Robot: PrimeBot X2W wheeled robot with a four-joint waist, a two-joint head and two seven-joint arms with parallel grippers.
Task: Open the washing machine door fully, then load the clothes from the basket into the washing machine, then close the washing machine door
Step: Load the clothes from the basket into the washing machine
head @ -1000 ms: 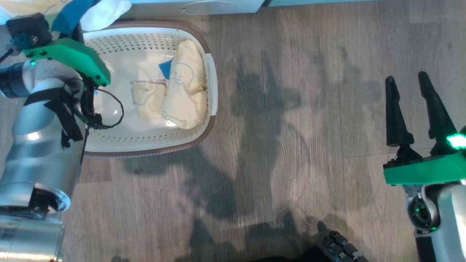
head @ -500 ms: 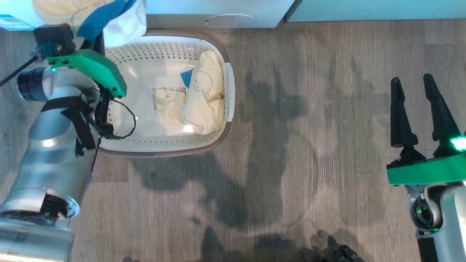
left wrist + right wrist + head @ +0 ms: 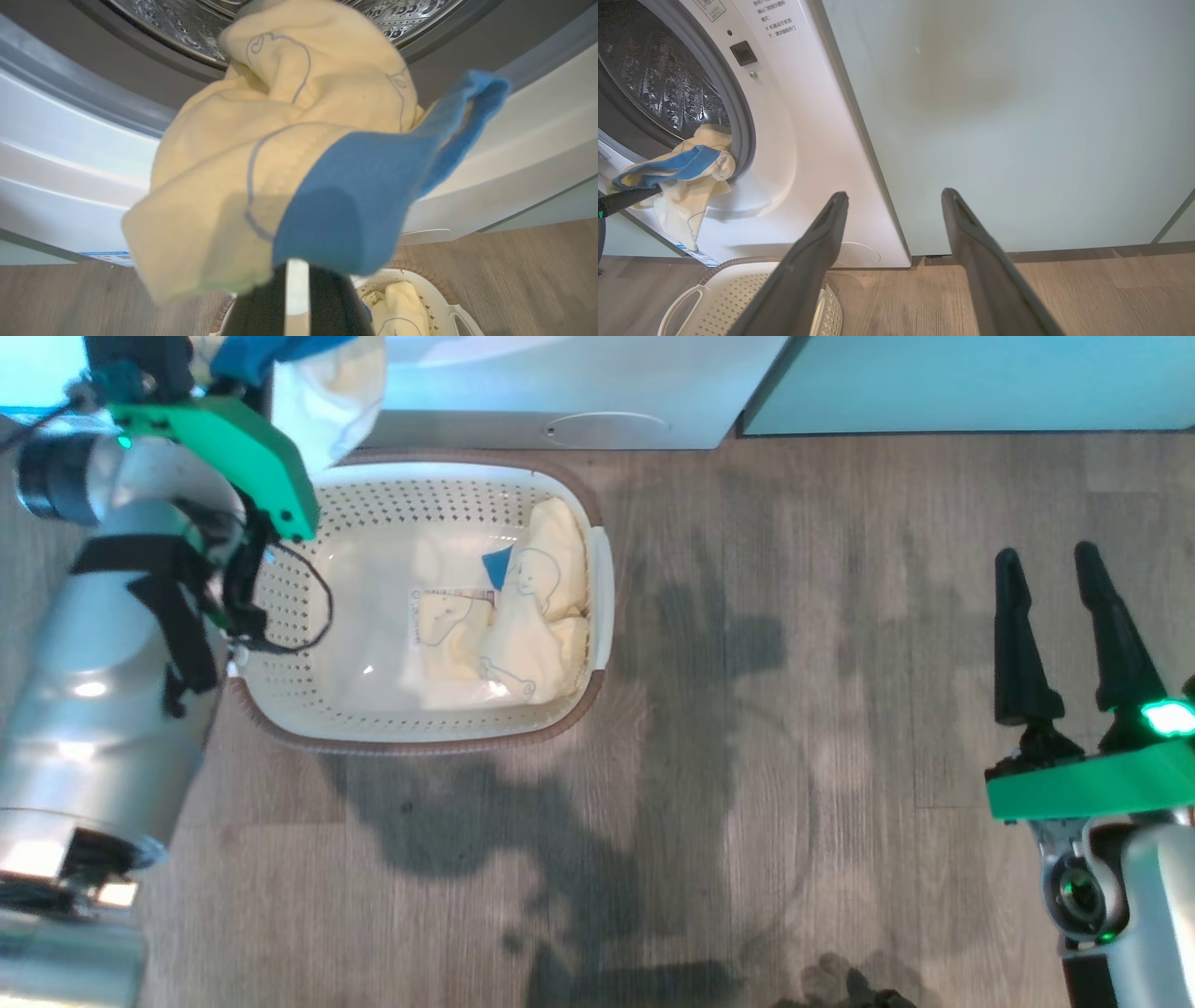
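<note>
The left gripper (image 3: pixel 299 291) is clenched on one garment (image 3: pixel 280 154) of the clothes, pale yellow with a blue band, which drapes over its fingers with a loose flap hanging below them. That flap is the risk. Just ahead of the fingertips sits the grey lip (image 3: pixel 140 79) of the washing machine (image 3: pixel 808 140), with the drum (image 3: pixel 177 23) beyond it. If the jaws let go short of that lip, the cloth would probably slide down the white front to the basket (image 3: pixel 420 745) or the floor (image 3: pixel 747 709) beneath. A trailing edge could also catch on the lip. More clothes (image 3: pixel 546 616) lie in the basket, below and behind the gripper. The left arm (image 3: pixel 112 691) reaches up and forward, wrist aimed at the opening. The right gripper (image 3: pixel 1060 607) hangs well apart, jaws spread and empty, facing the cabinet panel (image 3: pixel 1017 116).
</note>
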